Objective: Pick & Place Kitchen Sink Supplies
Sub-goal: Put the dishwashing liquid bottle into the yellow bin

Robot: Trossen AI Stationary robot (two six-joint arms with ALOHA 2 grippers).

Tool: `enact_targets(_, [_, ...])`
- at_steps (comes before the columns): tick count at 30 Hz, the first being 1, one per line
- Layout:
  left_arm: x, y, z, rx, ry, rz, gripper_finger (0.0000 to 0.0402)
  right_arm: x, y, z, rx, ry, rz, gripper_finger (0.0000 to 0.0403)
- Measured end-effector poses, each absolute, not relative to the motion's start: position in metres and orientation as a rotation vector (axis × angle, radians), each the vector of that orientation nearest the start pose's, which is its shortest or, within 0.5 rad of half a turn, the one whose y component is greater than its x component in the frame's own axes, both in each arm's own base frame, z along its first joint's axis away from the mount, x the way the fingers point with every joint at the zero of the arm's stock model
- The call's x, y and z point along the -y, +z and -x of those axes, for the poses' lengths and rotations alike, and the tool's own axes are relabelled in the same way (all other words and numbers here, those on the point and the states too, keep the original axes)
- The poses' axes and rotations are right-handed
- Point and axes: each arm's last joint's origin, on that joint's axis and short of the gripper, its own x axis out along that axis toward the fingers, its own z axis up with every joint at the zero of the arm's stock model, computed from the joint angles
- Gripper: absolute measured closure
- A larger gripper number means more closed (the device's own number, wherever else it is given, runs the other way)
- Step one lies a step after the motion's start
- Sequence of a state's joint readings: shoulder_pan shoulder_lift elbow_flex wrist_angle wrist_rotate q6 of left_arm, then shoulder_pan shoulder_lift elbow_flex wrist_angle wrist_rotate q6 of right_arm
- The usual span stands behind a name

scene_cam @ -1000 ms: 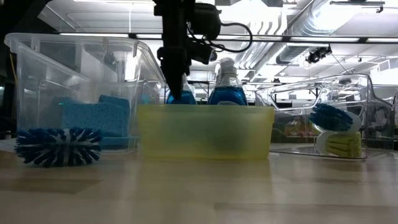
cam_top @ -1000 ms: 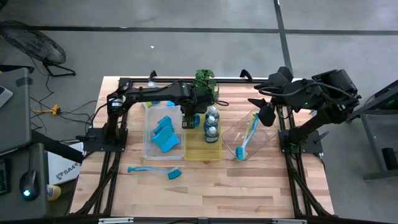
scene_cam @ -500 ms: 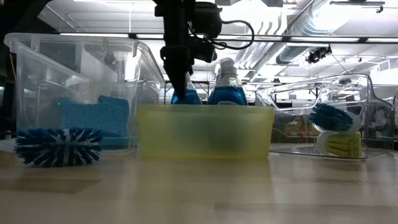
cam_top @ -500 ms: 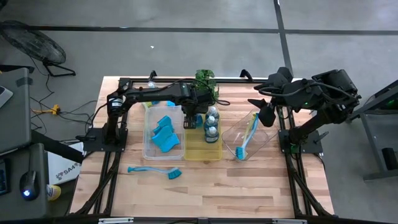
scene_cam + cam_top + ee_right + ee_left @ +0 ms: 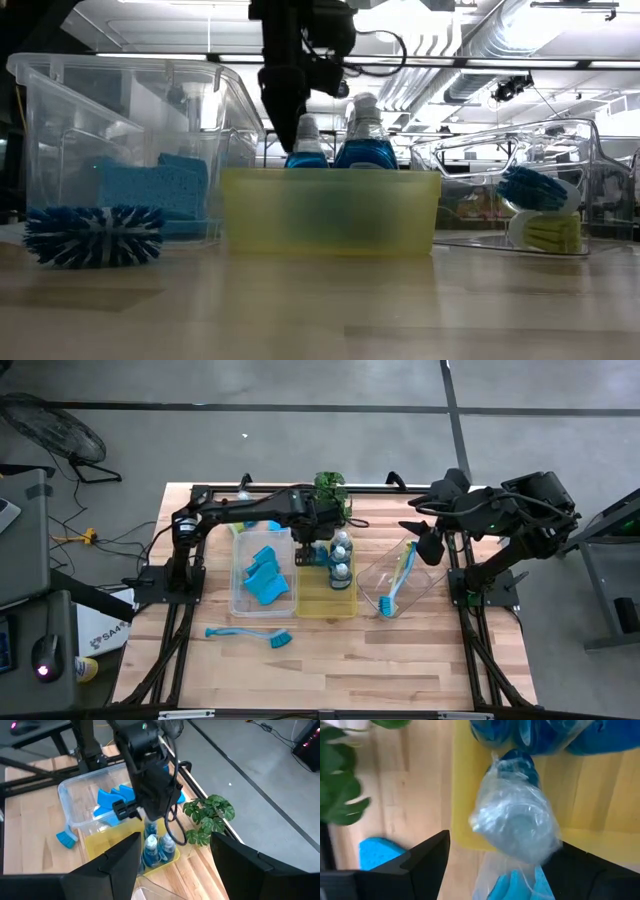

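My left gripper (image 5: 502, 865) hangs open, pointing down over the far end of the yellow tray (image 5: 325, 595). Its fingers stand on either side of the pale cap of a small blue soap bottle (image 5: 307, 145), apart from it. That bottle stands upright on its base in the tray, beside more soap bottles (image 5: 340, 555). My right gripper (image 5: 185, 870) waits open and high above the table's right side, holding nothing. Blue sponges (image 5: 265, 575) lie in the clear tray on the left. A blue dish brush (image 5: 250, 633) lies on the table in front of that tray.
A tilted clear tray (image 5: 400, 580) on the right holds a blue brush and a yellow-green brush (image 5: 535, 215). A green potted plant (image 5: 330, 490) stands just beyond the yellow tray, close to my left arm. Bare wood lies along the near half of the table (image 5: 400, 660).
My left gripper has opened and let go of the soap bottle. The bottle, earlier leaning between the fingers, now stands upright in the yellow tray.
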State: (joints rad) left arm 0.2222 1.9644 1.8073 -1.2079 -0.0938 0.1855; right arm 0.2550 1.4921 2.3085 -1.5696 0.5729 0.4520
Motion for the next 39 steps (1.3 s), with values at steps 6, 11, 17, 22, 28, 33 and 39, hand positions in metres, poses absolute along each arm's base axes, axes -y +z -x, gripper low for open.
enact_targets(6, [-0.089, 0.3, -0.38, -1.363, 0.191, -0.045, 0.0115, -0.034, 0.523, -0.188, -0.633, -0.393, -0.072, 0.0171])
enact_targets(11, [-0.088, 0.326, -0.373, -1.374, 0.246, -0.01, 0.0115, -0.033, 0.524, -0.185, -0.633, -0.381, -0.031, 0.0171])
enact_targets(17, [-0.086, 0.364, -0.364, -1.299, 0.306, 0.063, 0.0115, -0.028, 0.531, -0.167, -0.597, -0.379, -0.01, 0.0171])
enact_targets(22, [-0.089, 0.389, -0.356, -1.218, 0.341, 0.121, 0.0115, -0.022, 0.538, -0.148, -0.565, -0.374, 0.057, 0.0171])
enact_targets(28, [-0.116, 0.406, -0.341, -1.072, 0.429, 0.256, 0.0115, -0.017, 0.543, -0.128, -0.534, -0.357, 0.102, 0.0171])
enact_targets(33, [-0.137, 0.409, -0.338, -0.924, 0.447, 0.303, 0.0115, -0.015, 0.544, -0.121, -0.523, -0.344, 0.095, 0.0171])
enact_targets(39, [-0.154, 0.4, -0.33, -0.864, 0.463, 0.347, 0.0115, -0.012, 0.519, -0.115, -0.598, -0.415, 0.156, 0.0171])
